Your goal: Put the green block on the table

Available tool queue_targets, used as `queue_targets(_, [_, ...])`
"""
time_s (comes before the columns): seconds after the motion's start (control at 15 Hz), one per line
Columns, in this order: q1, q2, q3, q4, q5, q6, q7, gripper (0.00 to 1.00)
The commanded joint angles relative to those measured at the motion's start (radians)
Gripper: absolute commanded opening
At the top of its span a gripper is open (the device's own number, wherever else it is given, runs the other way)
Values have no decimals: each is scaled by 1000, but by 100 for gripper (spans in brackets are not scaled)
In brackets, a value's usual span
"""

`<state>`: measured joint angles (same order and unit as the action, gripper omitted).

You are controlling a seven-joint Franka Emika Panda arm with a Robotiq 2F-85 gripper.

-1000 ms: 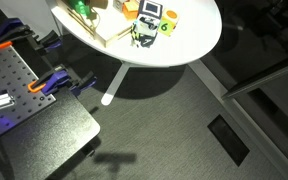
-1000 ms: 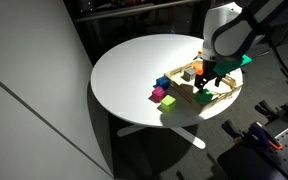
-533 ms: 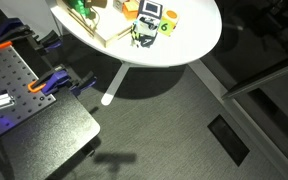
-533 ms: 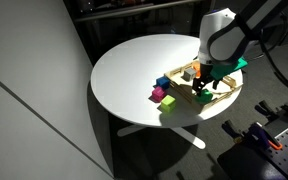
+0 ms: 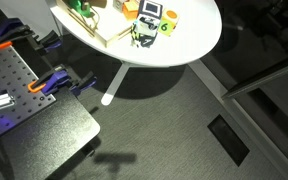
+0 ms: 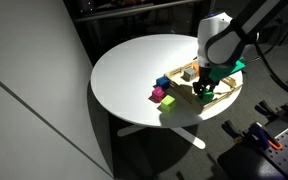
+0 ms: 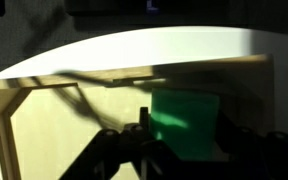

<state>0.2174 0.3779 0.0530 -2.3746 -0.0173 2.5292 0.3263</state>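
1. Round white table (image 6: 134, 70) in a dim room, with a wooden tray (image 6: 225, 93) near its edge.
2. The green block (image 7: 184, 118) sits inside that tray.
3. The pincer (image 7: 180, 150) hangs low, jaws flanking the block; I can't tell if they're gripping.

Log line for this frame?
tool: over wooden tray, grip unclear | green block: in tray below tool | table: block not yet placed
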Motion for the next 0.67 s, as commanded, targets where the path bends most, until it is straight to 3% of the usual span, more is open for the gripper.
queue_targets(0.0, [10, -35, -3, -5, -13, -29, 19, 34])
queue_targets(0.6, [26, -159, 28, -30, -13, -119, 32, 29])
